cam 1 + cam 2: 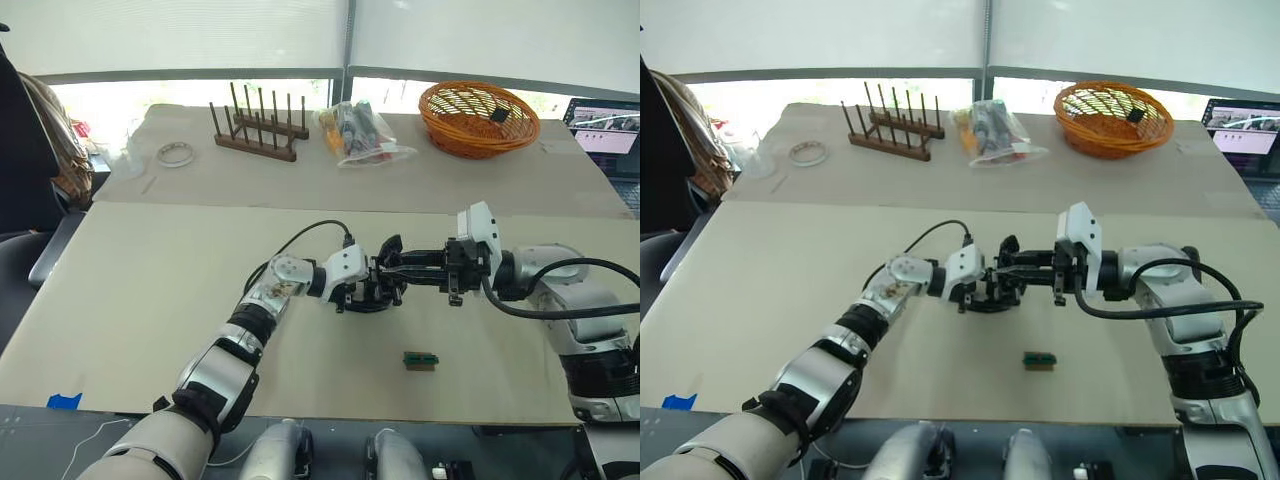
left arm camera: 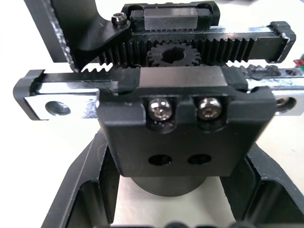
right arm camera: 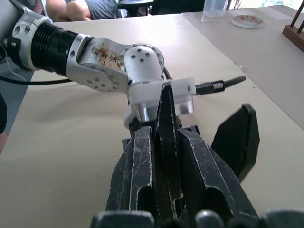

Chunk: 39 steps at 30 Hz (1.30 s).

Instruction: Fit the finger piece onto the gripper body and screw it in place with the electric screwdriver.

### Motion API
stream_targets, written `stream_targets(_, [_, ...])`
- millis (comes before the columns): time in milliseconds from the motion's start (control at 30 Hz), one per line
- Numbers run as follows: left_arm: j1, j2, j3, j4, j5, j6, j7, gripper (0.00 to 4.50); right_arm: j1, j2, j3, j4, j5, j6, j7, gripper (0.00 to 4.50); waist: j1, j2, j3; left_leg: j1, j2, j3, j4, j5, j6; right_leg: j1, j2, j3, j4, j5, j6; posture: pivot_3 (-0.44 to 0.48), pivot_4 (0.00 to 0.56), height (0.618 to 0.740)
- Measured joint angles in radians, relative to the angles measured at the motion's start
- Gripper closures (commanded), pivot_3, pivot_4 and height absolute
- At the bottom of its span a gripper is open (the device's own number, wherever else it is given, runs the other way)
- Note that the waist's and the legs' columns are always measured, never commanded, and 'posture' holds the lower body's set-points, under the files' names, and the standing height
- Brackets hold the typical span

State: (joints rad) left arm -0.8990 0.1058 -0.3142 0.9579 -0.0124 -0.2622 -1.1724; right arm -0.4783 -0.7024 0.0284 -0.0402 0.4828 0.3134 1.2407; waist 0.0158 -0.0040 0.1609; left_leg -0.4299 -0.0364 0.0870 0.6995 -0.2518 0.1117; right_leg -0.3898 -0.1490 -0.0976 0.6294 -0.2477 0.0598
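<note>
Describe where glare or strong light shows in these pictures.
Left eye view: the window strip behind the wooden rack is washed white. Left wrist view: the screw heads on the gripper body glint. Right wrist view: the finger piece is evenly lit.

Orange basket (image 1: 478,120) — peg rack (image 1: 258,128) — tape roll (image 1: 175,154)

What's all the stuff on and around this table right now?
gripper body: one, black, held in the left gripper at table centre
finger piece: one, black, clamped in the right gripper, tip at the gripper body
small block: one, green and black, near table edge
peg rack: one, brown, far side
tape roll: one, white, far left
plastic bag: one, clear, beside rack
basket: one, orange, far right
left gripper: white-cased
right gripper: white-cased
</note>
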Motion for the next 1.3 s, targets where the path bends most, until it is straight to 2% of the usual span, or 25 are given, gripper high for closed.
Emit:
stream_targets(533, [-0.007, -0.009, 0.015, 0.024, 0.024, -0.025, 0.008, 2.17, -0.015, 0.061, 0.005, 0.039, 0.002, -0.028, 0.066, 4.16, -0.001, 0.000, 0.000, 0.000, 0.000, -0.001, 0.002, 0.000, 0.000, 0.001, -0.001, 0.000, -0.001, 0.000, 0.000, 0.000, 0.150, 0.740])
stream_targets(1300, [-0.007, -0.010, 0.019, 0.023, 0.046, -0.023, 0.005, 2.17, -0.040, 0.049, 0.066, 0.108, -0.063, -0.132, 0.136, 4.16, -0.002, -0.002, -0.002, 0.005, 0.000, -0.002, 0.001, 0.000, 0.000, 0.003, -0.002, 0.000, -0.001, 0.000, 0.000, 0.000, 0.150, 0.740])
